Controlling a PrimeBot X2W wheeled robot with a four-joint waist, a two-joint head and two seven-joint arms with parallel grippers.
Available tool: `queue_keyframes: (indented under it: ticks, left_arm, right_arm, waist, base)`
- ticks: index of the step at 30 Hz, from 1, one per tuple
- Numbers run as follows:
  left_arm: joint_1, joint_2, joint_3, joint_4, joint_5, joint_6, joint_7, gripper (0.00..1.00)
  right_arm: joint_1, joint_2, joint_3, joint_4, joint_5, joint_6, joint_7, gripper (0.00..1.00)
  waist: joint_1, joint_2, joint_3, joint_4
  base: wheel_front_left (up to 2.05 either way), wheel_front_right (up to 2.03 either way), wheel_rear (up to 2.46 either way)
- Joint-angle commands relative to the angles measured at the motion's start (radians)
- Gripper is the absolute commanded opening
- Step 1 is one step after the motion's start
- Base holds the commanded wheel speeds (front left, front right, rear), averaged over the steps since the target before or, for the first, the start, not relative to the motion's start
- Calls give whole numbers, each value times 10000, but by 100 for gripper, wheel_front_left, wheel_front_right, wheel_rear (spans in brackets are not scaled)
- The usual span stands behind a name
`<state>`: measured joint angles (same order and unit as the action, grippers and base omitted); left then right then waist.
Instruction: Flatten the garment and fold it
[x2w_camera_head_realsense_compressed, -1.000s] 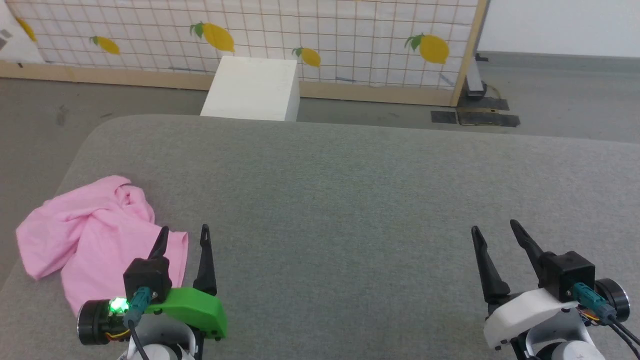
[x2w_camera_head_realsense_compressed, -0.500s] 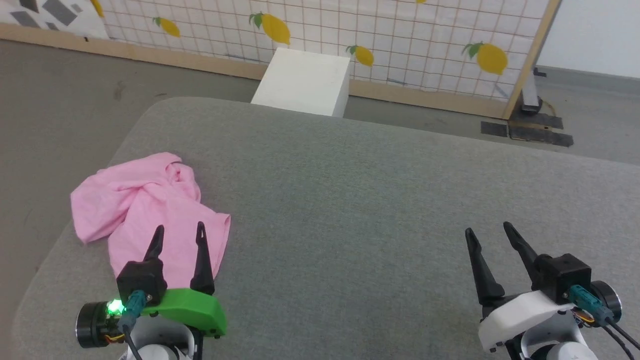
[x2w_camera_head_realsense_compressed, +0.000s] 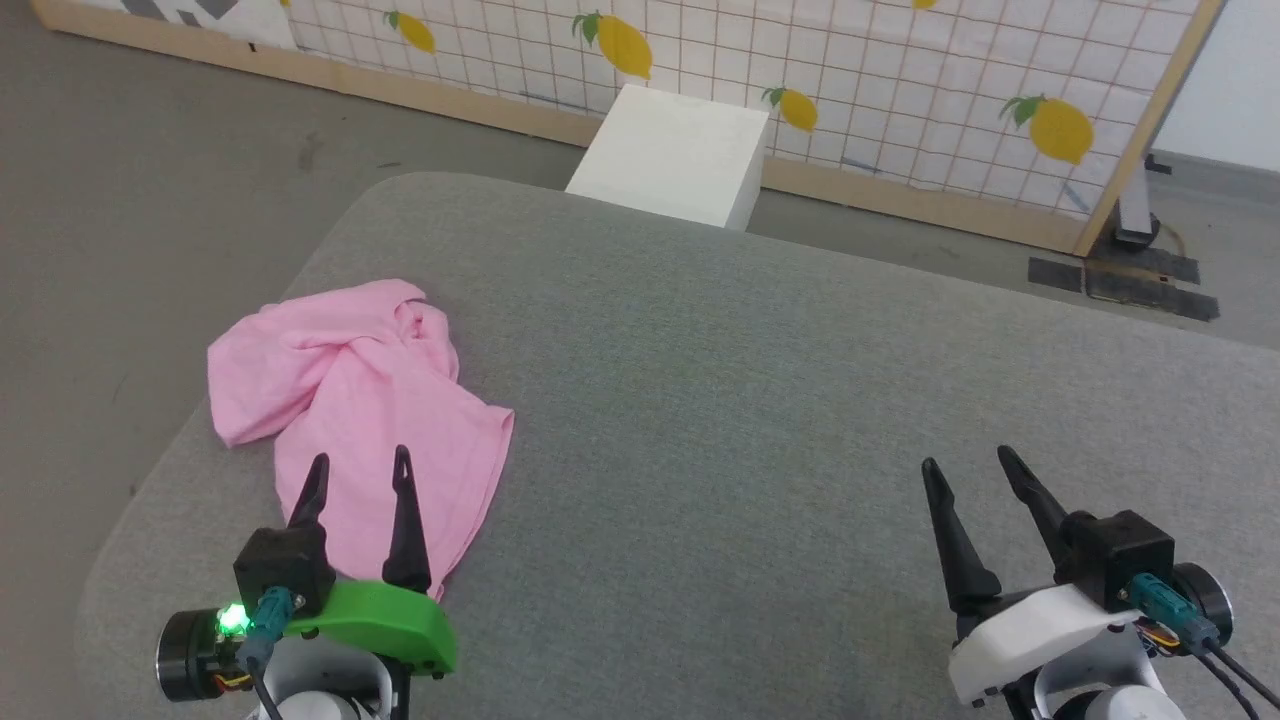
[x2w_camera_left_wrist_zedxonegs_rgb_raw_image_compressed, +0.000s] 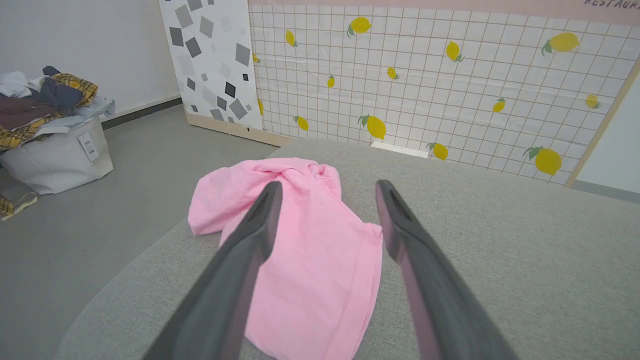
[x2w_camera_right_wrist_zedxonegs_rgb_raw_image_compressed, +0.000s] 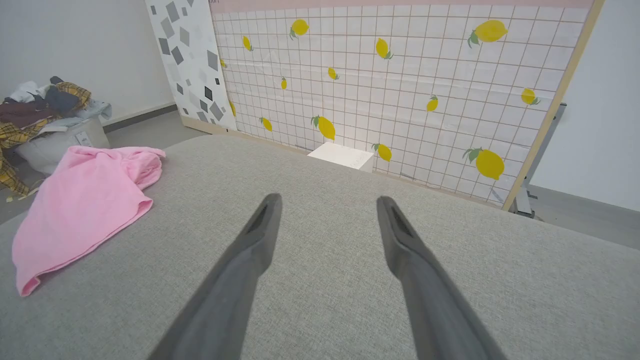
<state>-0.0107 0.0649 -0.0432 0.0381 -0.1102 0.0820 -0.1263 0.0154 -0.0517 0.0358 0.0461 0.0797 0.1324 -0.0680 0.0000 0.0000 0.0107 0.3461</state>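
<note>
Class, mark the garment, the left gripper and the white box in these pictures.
garment (x2w_camera_head_realsense_compressed: 375, 400), head view, flat middle panel.
left gripper (x2w_camera_head_realsense_compressed: 361, 455), head view, midway between its fingertips.
white box (x2w_camera_head_realsense_compressed: 680, 140), head view, top face.

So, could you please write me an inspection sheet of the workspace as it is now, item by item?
Surface: grey padded top, rounded corner at the far left.
Job's things: pink garment lies crumpled near the left edge, bunched at its far end, not flattened, not folded.
Clutter: pile of clothes on a pale bag, on the floor beside the surface.
Grippers: left gripper open, over the garment's near part, holding nothing; right gripper open over bare surface, well apart from the garment.
Cables: teal-plugged cable at the left wrist, another at the right.
Surroundings: lemon-print grid screen, white box behind the surface, grey floor.
</note>
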Motion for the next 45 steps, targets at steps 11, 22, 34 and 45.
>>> queue_keyframes:
  ticks: [11, 22, 34, 45]
  left_arm:
    - [181, 172, -44, 207, -276, 215, -310, 100]
    - [186, 307, -140, 259, -471, 400, -493, 100]
    - [198, 359, -290, 320, -748, 675, -753, 100]
    - [233, 407, -396, 466, -1014, 856, -988, 100]
  right_arm:
    - [-263, 8, 201, 172, 215, -10, -278, 100]
    - [-287, 9, 264, 331, 405, -12, -503, 100]
    - [-328, 11, 212, 460, 519, -13, -729, 100]
    - [-340, 13, 287, 518, 627, -15, -835, 100]
  waist:
    - [0, 0, -47, 714]
    - [0, 0, -87, 1343]
    - [0, 0, -15, 2068]
    - [0, 0, -20, 2659]
  base:
    - [0, 0, 0]
    - [-1, -1, -1]
    - [-2, -2, -2]
    - [-1, -1, -1]
